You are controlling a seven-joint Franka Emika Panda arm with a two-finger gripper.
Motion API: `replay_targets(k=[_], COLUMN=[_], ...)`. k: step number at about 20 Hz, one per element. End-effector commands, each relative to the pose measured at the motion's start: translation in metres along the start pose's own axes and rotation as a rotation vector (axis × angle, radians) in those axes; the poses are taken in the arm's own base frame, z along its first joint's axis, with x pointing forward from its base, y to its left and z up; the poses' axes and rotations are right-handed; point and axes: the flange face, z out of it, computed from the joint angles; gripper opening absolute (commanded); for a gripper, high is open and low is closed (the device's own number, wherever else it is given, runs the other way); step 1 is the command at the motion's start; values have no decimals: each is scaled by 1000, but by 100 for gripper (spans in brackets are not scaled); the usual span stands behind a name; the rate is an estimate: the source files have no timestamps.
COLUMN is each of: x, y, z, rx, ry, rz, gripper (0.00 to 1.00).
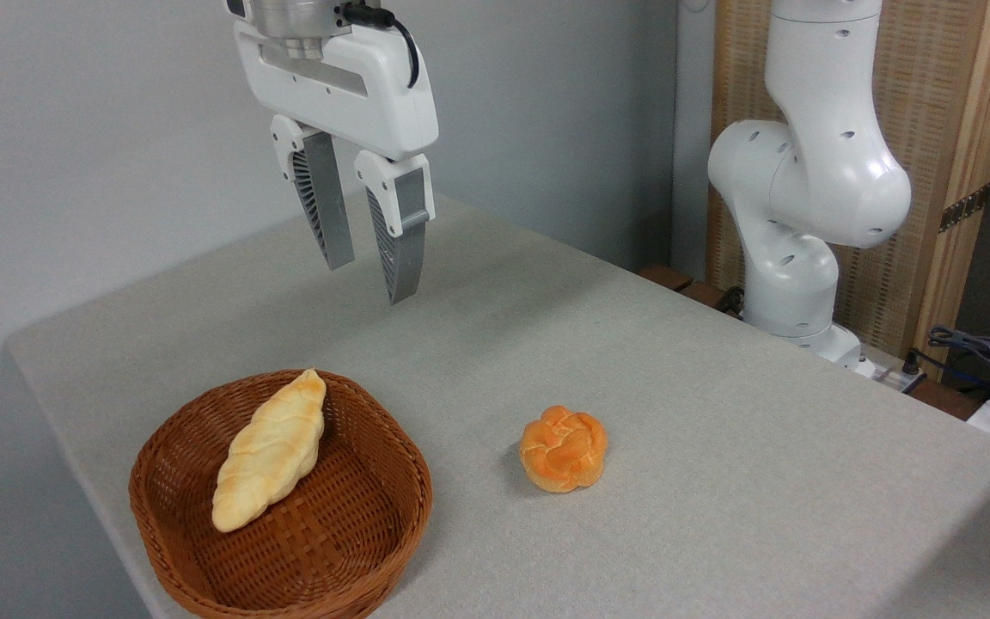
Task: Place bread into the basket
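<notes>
Surface (718, 447): grey cloth-covered top, running from the lower left toward the right edge of the view.

Basket (160, 481): shallow, round, reddish-brown wicker, at the front left of the surface, its near rim cut by the lower picture edge.

Long loaf (270, 450): pale yellow, twisted, lying inside the basket along its left side, one tip resting at the far rim.

Bread (563, 449): small round orange-golden bun with a braided top, sitting on the bare surface to the right of the basket, apart from it and touching nothing else.

Tool (371, 284): white body with two grey ribbed fingers (327, 215) pointing down, suspended in the air above the far left part of the surface, behind the basket and well apart from the bread. Fingers stand parted with a wide gap between them; nothing is held.

Arm (804, 189): white, jointed, base at the far right edge of the surface.

Wooden panel (933, 129): behind the arm, woven face in a pale frame.

Cables (976, 352): dark, at the right picture edge.
</notes>
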Motion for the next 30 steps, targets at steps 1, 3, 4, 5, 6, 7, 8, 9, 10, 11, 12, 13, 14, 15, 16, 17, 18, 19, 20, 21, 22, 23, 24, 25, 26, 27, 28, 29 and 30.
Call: replay_targets(k=[1, 3, 4, 5, 6, 7, 8, 9, 10, 11, 12, 13, 14, 15, 16, 17, 18, 19, 20, 21, 22, 23, 24, 25, 26, 27, 28, 29, 30], x=[-11, -13, -13, -14, -17, -22, -28, -35, -42, -50, -55, -60, -64, -67, -71, -74, -77, -81, -85, -91, -93, -93, -94, -96, -100, -106, -108, -109, -109], y=[2, 4, 4, 4, 6, 9, 13, 17, 20, 21, 23, 22, 20, 20, 20, 21, 21, 21, 17, 10, 9, 8, 9, 9, 7, 1, 1, 2, 3], z=[-5, -6, -4, -3, -2, 3, 7, 14, 23, 32, 46, 58, 68, 79, 90, 101, 110, 120, 130, 143, 153, 161, 169, 176, 179, 182, 188, 196, 200], rx=[-4, -2, -4, -5, -4, -5, 0, 4, 1, -9, -23, -22, -18, -20, -30, -41, -46, -49, -52, -51, -39, -30, -35, -38, -37, -40, -51, -63, -64], ry=[11, 14, 11, 8, 9, 8, 13, 17, 12, 2, -23, -59, -93, -123, -149, -170, -189, -206, -206, -193, -180, -170, -173, -181, -196, -204, -211, -221, -224], rz=[13, 14, 14, 14, 15, 16, 15, 21, 41, 71, 117, 162, 191, 213, 236, 262, 293, 326, 342, 341, 352, 362, 380, 406, 437, 442, 445, 447, 451], gripper=[100, 100, 100, 100, 100, 100, 100, 100, 100, 100, 100, 100, 100, 100, 100, 100, 100, 100, 100, 100, 100, 100, 100, 100, 100, 100, 100, 100, 100])
